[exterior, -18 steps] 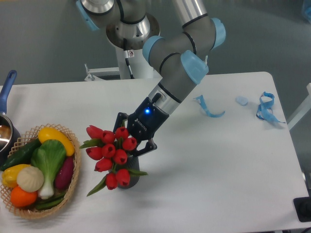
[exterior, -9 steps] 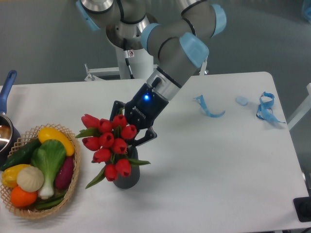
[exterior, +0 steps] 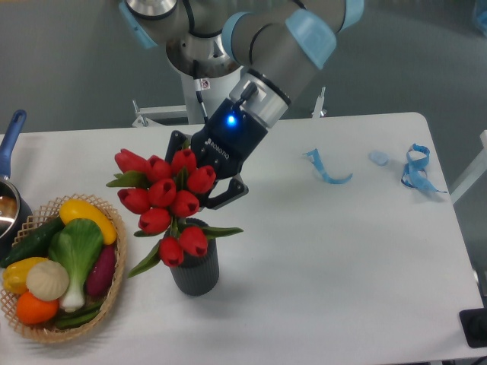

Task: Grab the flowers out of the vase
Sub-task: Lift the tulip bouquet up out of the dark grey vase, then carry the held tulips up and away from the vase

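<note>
Flowers up over the vase, lowest buds and leaves just at its mouth, stems hidden. Claw pinching the bunch from behind, fingers mostly covered by buds. Vase upright on the bench, near a basket of vegetables.

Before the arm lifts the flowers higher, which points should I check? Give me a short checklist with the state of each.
1. Tool closed on the flowers: cannot tell, the buds hide the fingertips.
2. Stems out of the vase: not ok, the lowest buds sit at its mouth.
3. Vase upright on the table: ok.
4. Basket apart from the vase: ok.
5. Blue ribbon away from the flowers: ok.
</note>
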You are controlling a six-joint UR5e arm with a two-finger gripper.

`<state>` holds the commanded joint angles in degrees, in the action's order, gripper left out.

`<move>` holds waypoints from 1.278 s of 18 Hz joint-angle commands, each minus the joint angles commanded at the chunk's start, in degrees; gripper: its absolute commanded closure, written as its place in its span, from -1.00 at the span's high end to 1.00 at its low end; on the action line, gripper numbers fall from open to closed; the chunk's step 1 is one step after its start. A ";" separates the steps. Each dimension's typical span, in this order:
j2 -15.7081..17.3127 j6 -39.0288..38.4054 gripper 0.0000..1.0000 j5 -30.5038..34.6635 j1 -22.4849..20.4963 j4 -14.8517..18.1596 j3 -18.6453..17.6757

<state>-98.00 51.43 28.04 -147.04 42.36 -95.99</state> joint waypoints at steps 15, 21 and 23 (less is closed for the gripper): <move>-3.51 -0.72 -0.22 0.09 -15.90 0.09 6.16; -5.80 4.12 -0.22 0.18 -18.55 0.09 6.69; -6.15 4.38 -0.22 0.18 -18.55 0.09 6.69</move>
<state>-104.15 55.81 28.21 -165.59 42.45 -89.30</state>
